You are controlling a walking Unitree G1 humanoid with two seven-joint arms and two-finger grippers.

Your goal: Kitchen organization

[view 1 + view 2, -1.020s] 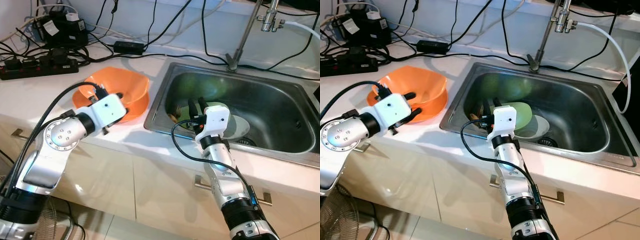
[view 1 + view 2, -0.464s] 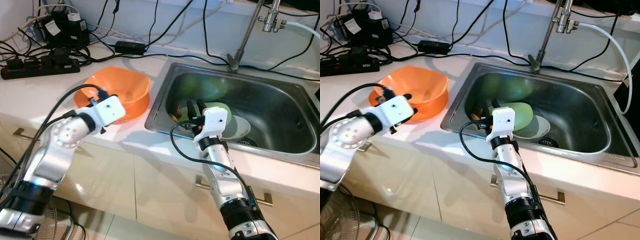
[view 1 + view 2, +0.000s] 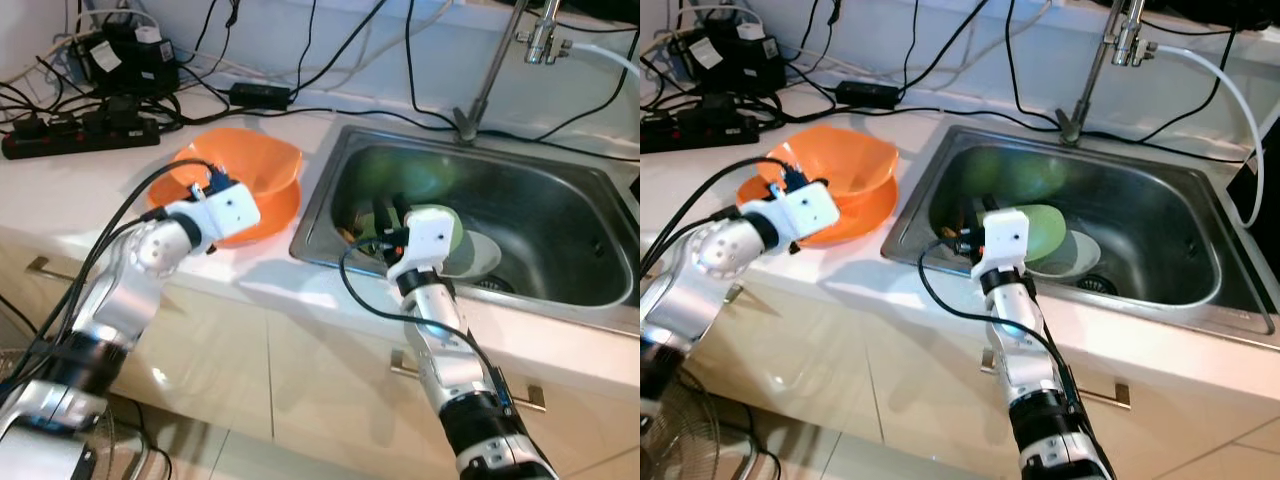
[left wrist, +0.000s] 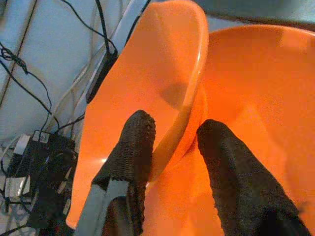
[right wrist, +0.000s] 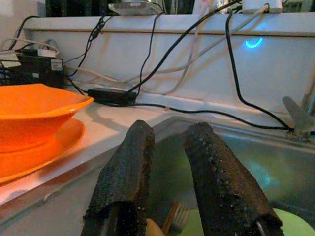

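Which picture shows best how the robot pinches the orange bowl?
The left wrist view: the left gripper has one finger on each side of the orange bowl rim. Both eye views show the bowl tilted on the counter; the right wrist view shows it from the side.

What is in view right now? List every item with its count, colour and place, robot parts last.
orange bowl: 1, orange, tilted on the plate, rim between the left fingers
orange plate: 1, orange, on the counter left of the sink
sink: 1, steel, set in the counter
green dish: 1, green, in the sink
white plate: 1, white, under the green dish
faucet: 1, metal, behind the sink
power strip: 1, black, back left
left gripper: astride the bowl rim
right gripper: over the sink
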